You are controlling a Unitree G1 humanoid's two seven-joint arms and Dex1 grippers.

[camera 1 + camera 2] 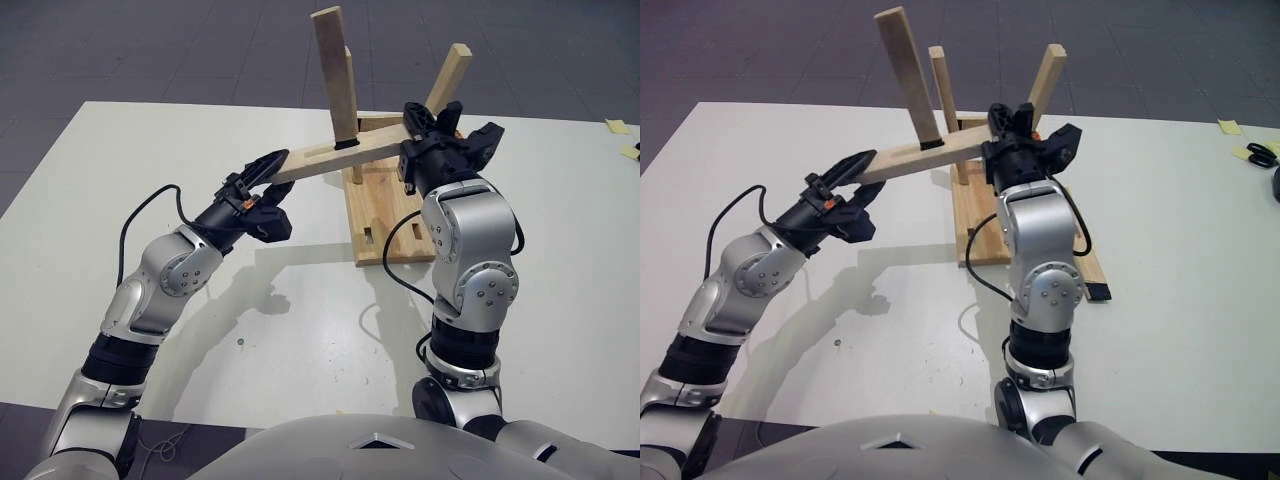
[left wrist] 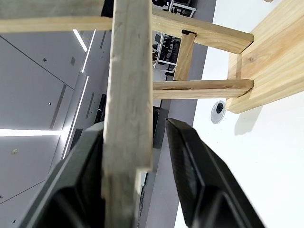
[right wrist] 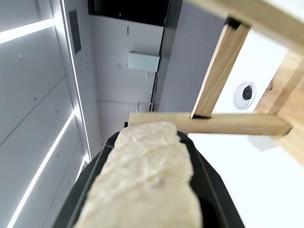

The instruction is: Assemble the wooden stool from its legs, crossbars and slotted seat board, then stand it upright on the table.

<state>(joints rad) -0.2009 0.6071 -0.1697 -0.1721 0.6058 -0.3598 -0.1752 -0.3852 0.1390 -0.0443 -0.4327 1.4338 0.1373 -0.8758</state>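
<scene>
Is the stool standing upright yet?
Not upright: its seat board lies on the table, legs sticking up, one slanting leg in the right hand.

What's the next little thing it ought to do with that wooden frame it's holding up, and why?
Probably open the left gripper fully and let go of the long leg. One finger stands off the wood, so only the right gripper seems clamped, while it hangs tilted above the seat board. The right gripper alone should carry it before lowering.
</scene>
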